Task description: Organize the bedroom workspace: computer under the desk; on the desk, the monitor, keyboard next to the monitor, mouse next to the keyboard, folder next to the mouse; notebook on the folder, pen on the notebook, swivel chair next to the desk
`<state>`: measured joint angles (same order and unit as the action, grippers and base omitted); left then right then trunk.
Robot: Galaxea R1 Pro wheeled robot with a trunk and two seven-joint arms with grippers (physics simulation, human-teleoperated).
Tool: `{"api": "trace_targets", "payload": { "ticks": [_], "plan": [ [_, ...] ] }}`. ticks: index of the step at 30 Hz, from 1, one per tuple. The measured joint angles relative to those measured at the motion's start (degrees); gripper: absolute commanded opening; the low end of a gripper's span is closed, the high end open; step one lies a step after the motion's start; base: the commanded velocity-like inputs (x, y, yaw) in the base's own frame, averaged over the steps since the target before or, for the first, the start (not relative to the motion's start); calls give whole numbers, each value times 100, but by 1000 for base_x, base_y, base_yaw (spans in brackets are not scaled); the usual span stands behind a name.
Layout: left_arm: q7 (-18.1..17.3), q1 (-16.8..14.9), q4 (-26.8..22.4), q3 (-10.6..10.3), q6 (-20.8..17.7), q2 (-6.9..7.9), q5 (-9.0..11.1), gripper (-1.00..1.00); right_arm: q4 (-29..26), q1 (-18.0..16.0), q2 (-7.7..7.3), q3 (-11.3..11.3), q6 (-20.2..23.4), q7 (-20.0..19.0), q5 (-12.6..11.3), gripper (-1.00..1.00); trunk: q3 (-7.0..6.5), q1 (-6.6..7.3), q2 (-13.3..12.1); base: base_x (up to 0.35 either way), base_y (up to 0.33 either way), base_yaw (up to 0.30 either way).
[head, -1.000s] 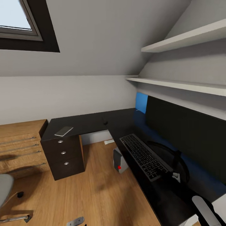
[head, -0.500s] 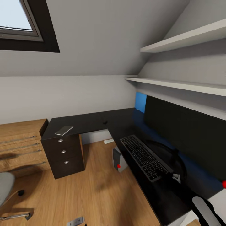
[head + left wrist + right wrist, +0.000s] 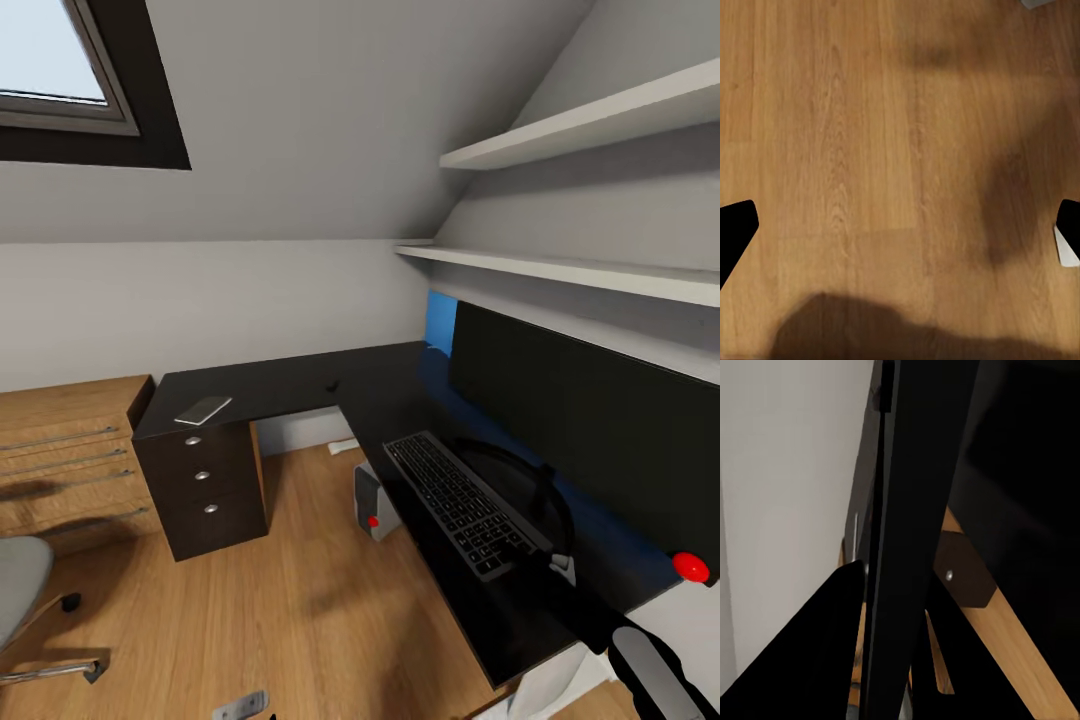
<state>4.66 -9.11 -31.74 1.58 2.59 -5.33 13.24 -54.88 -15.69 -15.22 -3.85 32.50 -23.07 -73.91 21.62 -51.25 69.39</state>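
Observation:
The black L-shaped desk [image 3: 300, 385] fills the corner. On its right wing stands the wide black monitor [image 3: 590, 430], with the black keyboard [image 3: 462, 502] flat in front of it. The grey notebook [image 3: 203, 410] lies above the drawer unit [image 3: 203, 485]. A small dark lump [image 3: 333, 386], perhaps the mouse, sits near the inner corner. The computer [image 3: 370, 503] stands on the floor under the desk. The swivel chair [image 3: 22, 590] shows at the lower left. The folder is out of view. My left gripper [image 3: 900, 225] is open over bare floor. My right forearm [image 3: 650, 668] is low right; a thin black panel edge [image 3: 907, 532] crosses the right wrist view.
A light-wood drawer chest [image 3: 70, 450] stands left of the desk. Two white shelves [image 3: 560, 265] hang above the monitor, with a blue wall panel [image 3: 441, 322] behind it. A red ball [image 3: 690, 567] shows by the monitor's lower right. Wooden floor [image 3: 300, 600] lies between chair and desk.
The whole head view has shifted a little, so the camera moved. The red ball has come into view at the right edge. The desk's things, except the keyboard, keep their places.

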Motion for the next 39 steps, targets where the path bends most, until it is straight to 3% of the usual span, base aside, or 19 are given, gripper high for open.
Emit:
{"api": "trace_targets", "payload": {
  "ticks": [39],
  "plan": [
    [0, 0, 0, 0, 0, 6, 0, 100, 133, 0, 19, -8, -23, 48, -3, -100, 0, 0, 0, -12, -16, 0]
  ]
}}
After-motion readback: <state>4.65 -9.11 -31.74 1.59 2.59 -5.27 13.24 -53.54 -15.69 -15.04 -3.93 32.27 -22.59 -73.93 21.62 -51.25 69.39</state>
